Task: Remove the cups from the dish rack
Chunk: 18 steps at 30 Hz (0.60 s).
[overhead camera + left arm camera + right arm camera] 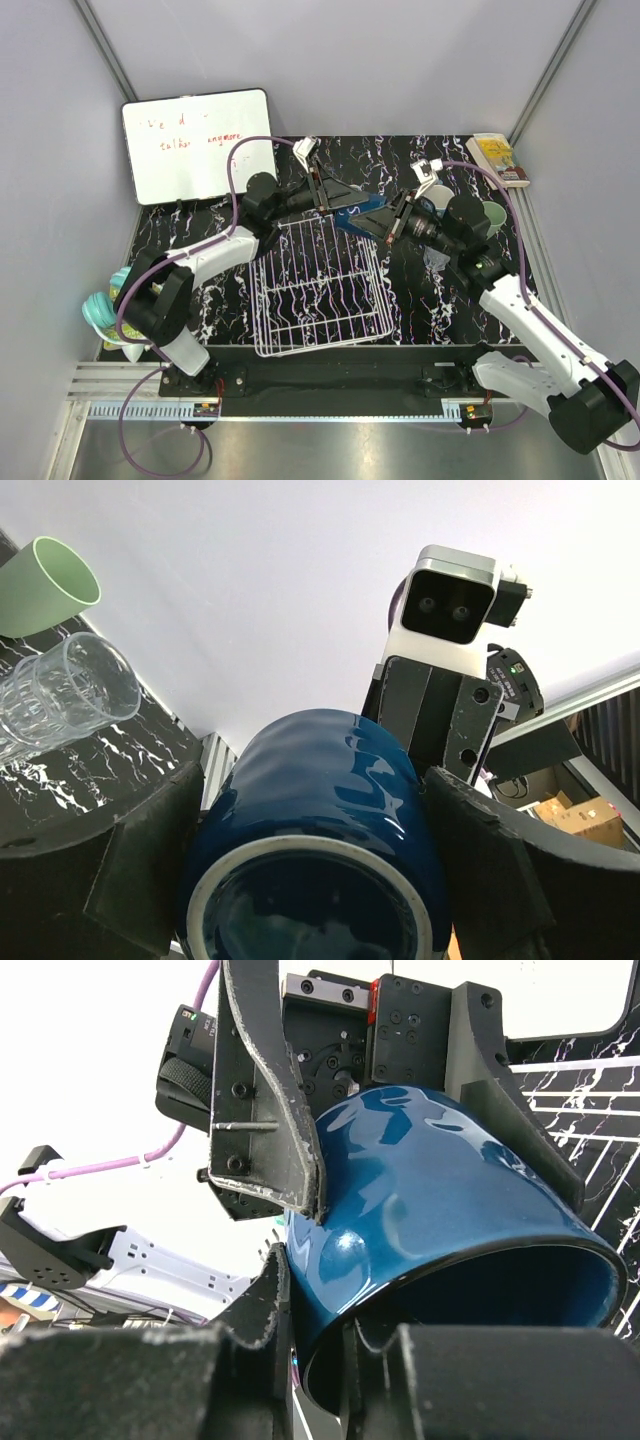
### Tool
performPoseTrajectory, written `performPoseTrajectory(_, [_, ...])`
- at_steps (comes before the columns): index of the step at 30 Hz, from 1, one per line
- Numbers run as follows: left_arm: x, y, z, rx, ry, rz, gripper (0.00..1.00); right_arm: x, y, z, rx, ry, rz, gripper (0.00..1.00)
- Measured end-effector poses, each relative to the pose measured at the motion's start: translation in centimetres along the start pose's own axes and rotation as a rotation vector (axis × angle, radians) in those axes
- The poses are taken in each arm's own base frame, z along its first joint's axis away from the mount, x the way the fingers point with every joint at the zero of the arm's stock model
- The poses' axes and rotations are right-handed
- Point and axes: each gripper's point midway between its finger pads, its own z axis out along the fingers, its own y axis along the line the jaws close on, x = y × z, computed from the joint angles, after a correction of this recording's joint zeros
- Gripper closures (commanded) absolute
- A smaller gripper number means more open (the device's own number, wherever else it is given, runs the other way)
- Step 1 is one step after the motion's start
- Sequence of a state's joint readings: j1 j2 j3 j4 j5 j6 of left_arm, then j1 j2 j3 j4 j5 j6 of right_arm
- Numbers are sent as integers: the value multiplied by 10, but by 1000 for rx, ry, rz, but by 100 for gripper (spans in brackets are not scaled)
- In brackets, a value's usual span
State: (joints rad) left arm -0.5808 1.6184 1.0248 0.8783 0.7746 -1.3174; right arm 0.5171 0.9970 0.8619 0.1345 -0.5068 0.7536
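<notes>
Navy mug (440,1210), glazed, rigid, slippery: left gripper (335,200) is clasping its body while right gripper (392,225) is pinching its rim.

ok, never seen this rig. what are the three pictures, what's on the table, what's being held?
Two robot arms are bolted at the near edge of a black marbled table. The overhead picture comes from a fixed camera above and behind them. The other two come from a camera on each wrist, looking along that arm's own fingers.

On the table: a white wire dish rack, which looks empty, a whiteboard, a book, a pale green tumbler and a clear glass.

Both arms meet above the rack's far edge on one dark navy mug. The left gripper clasps its body from both sides. The right gripper pinches its rim, one finger inside, one outside. It looks like a handover.
</notes>
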Motion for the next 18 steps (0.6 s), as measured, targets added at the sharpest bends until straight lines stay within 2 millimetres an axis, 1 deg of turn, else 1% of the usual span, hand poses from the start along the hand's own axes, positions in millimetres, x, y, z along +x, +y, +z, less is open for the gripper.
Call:
performPoseTrajectory(1, [0,0,0,-1,2,1,87,0,0,0,0,-1,1,100])
performPoseTrajectory(2, [1,1,0,-5,5,1,62,1,-1,0,3,-1,2,100])
performPoseTrajectory(3, [2,3,0,-11,8,0,51,2,-3,-1,8,-1,6,100])
performPoseTrajectory(4, [2,4,0,-16,13,-1,38,2,-3,-1,11,-3,8,100])
performPoseTrajectory(5, [3,5,0,-22,18,-2,22,3,-5,-2,17,-4,10,100])
performPoseTrajectory(6, [3,7,-1,-28,22,-2,15,4,-5,-3,21,-5,11,100])
performPoseTrajectory(9, [3,6,-1,-36,41,-3,1,4,-4,-6,30,-10,11,100])
performPoseTrajectory(10, [3,6,-1,-40,47,3,1,4,-4,-7,31,-12,7,100])
performPoseTrajectory(12, [-3,15,-3,-79,37,19,1,7,-6,-8,49,-6,-4,100])
performPoseTrajectory(14, [-22,31,-13,-144,-13,25,1,17,-18,-13,110,23,9,100])
performPoseTrajectory(15, [-36,43,-22,-195,-56,23,1,22,-26,-16,146,38,16,100])
performPoseTrajectory(16, [-46,48,-29,-214,-81,24,1,26,-30,-17,165,49,21,100])
performPoseTrajectory(18, [-69,65,-47,-286,-154,17,1,32,-39,-20,206,71,29,100])
